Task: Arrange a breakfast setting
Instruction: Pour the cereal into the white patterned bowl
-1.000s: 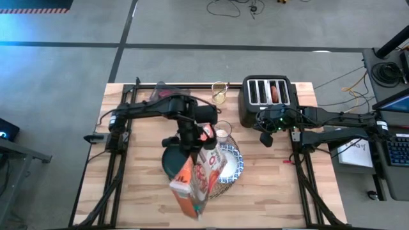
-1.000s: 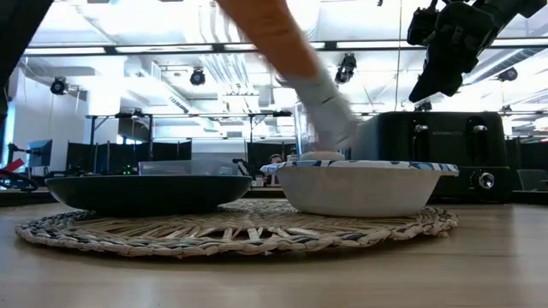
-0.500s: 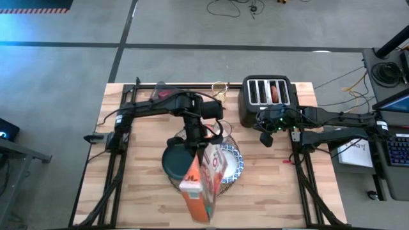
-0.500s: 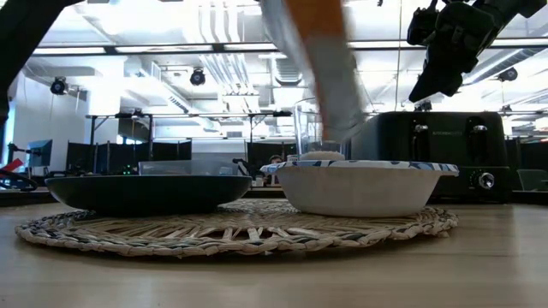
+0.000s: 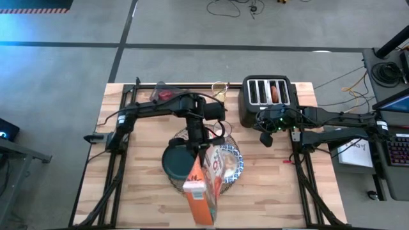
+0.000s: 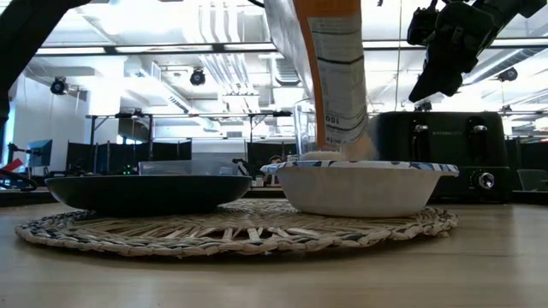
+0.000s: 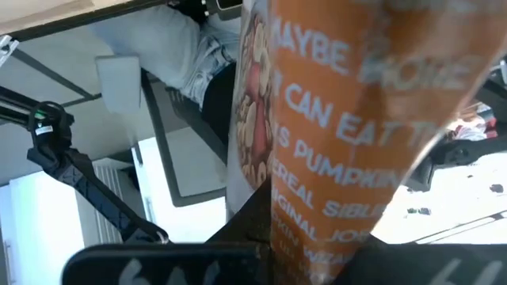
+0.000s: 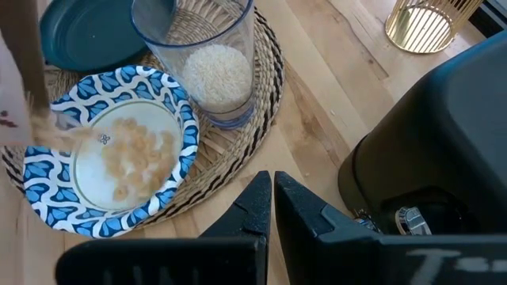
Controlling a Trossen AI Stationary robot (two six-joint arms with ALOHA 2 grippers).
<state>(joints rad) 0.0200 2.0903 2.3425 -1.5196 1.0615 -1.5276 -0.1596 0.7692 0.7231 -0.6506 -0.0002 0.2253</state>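
At the centre of the high view, the left gripper (image 5: 197,148) has its jaws clamped on an orange cereal box (image 5: 201,186), tilted over the patterned bowl (image 8: 111,162), which holds cereal on the woven placemat (image 6: 231,229) beside the teal plate (image 5: 174,161). The right gripper (image 5: 265,137), jaws closed and empty, hangs centre-right near the black toaster (image 5: 267,96).

From my right wrist camera: blue-and-white patterned bowl (image 8: 119,150) holding cereal pieces, beside a clear glass (image 8: 207,59) and dark teal plate (image 8: 91,32), all on the round woven straw placemat (image 8: 238,158); black toaster (image 8: 436,150) nearby.
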